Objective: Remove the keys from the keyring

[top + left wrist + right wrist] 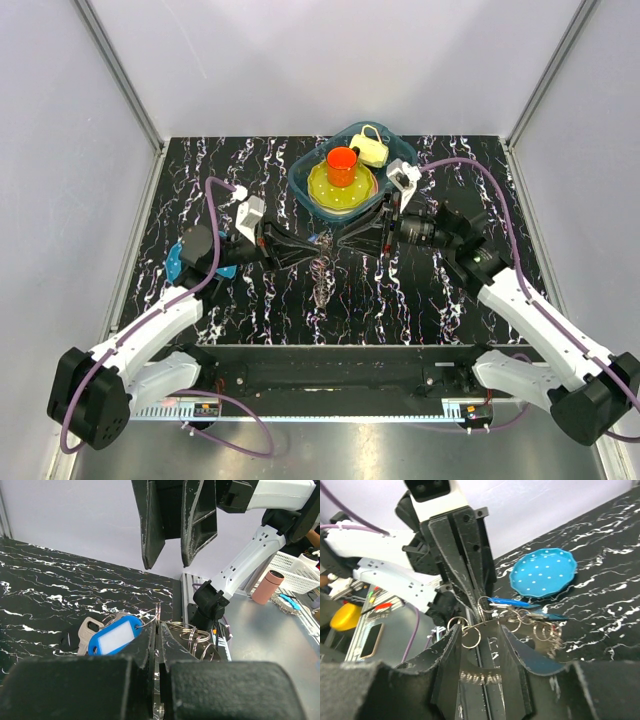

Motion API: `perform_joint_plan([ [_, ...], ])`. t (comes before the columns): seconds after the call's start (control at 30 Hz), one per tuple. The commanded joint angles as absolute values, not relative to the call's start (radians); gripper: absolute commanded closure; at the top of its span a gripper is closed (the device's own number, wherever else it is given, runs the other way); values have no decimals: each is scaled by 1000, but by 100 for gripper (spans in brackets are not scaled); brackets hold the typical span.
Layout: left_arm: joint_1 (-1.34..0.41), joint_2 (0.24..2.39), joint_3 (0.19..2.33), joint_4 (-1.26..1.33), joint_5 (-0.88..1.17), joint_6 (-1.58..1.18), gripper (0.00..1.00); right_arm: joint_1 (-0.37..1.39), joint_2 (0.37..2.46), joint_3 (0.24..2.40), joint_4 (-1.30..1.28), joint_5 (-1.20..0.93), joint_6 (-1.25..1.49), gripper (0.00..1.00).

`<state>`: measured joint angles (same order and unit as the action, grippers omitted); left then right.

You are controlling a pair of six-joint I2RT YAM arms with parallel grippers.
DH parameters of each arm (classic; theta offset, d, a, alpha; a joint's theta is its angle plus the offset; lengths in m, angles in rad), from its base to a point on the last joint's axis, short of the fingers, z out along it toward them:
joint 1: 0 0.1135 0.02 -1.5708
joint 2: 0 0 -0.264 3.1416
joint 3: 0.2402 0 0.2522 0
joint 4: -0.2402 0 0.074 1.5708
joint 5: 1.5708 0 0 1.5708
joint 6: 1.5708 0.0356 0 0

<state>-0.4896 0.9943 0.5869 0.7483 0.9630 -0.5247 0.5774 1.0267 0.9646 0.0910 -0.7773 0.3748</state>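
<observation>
- Top view: two white-and-black arms reach inward and meet almost fingertip to fingertip over the middle of a black table [430, 290] veined with white.
- The left gripper [306, 243] and right gripper [346, 240] face each other. From the point where they meet, the keys [321, 283] trail toward the near edge as a thin greyish bunch, too small to count.
- A blue bin [300, 178] at the far edge holds a yellow plate [322, 192] and an orange cup [342, 165]. A blue dish [177, 262] shows from under the left arm.
- Left wrist view: the left gripper's flat black fingers are pressed together, pinching the keyring [158, 611], a thin wire loop seen edge-on.
- A silver key with a glossy blue plastic tag [116, 636] hangs to one side of the loop, and several small split rings [192, 631] lie to the other.
- Opposite, the right gripper's scuffed fingers are parted and hold nothing, with their tips just above the loop.
- Right wrist view: the right fingers are spread, with shiny rings lying between them but not gripped. The left gripper clamps the loop straight ahead. The blue dish, dotted white with a scalloped rim, lies flat behind.
- Judgement: one arm is steadying the ring so the other can work a key off. The next move calls for the right gripper to close on a single key and slide it round the springy, slippery wire.
</observation>
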Motion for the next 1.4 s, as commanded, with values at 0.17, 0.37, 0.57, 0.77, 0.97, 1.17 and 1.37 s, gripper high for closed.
perform_joint_plan([
  [0.17,-485,983,604,853,997,-558,100,575,1074,962,242,-939,423,62],
  [0.37,-485,985,607,854,989,-571,100,575,1141,945,308,-1017,454,68],
  [0.57,-485,983,597,854,974,-571,100,577,1158,927,397,-1029,511,68],
  [0.77,-485,985,589,871,976,-581,100,577,1164,910,417,-1023,515,69],
  [0.97,-485,988,592,880,976,-592,100,577,1195,931,423,-1025,518,73],
  [1.17,-485,1003,580,946,976,-635,100,577,1224,940,454,-1031,528,74],
  [1.37,-485,1019,583,969,986,-655,100,598,1230,937,482,-1031,532,75],
])
